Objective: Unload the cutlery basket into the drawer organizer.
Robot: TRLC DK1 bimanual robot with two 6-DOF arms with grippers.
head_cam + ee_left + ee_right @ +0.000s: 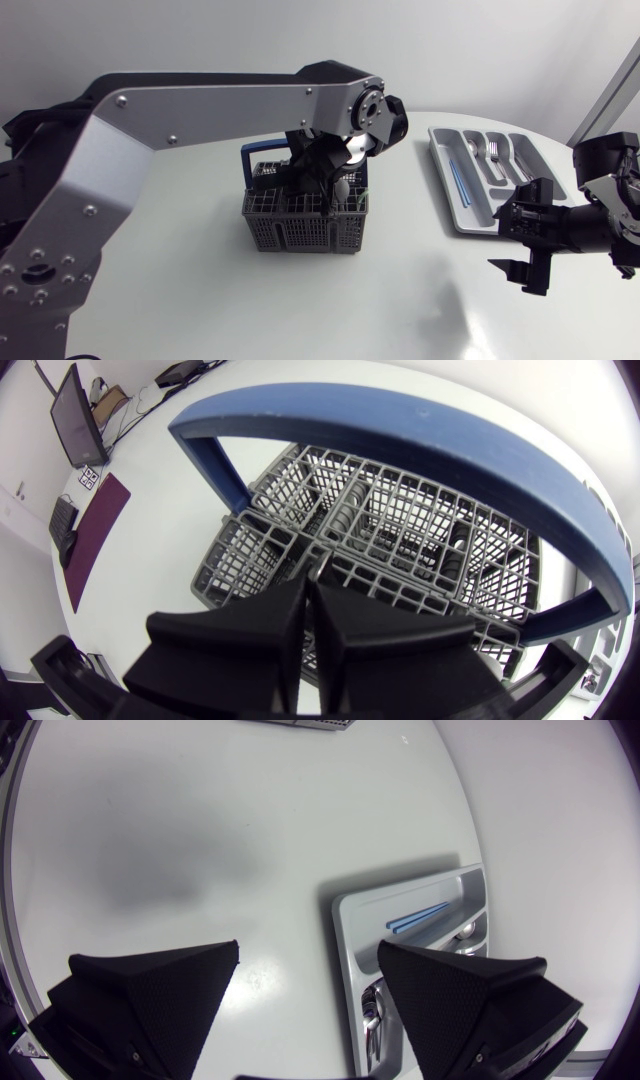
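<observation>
The grey wire cutlery basket (300,222) with a blue handle (258,152) stands at the table's middle. My left gripper (325,178) reaches down to its top grid, in front of the handle. In the left wrist view the left gripper (310,582) is shut, its fingers pressed together over the basket's grid (400,510). A thin pale sliver shows at the tips; I cannot tell if it is held. The grey drawer organizer (443,175) lies at the right and holds a fork, spoons and two blue sticks (457,180). My right gripper (522,245) hangs open beside it, empty.
In the right wrist view the right gripper (310,1010) hangs over bare white table, with the organizer's rim (345,920) and the blue sticks (415,917) just ahead. The left arm's long silver link (200,110) spans the table's left half.
</observation>
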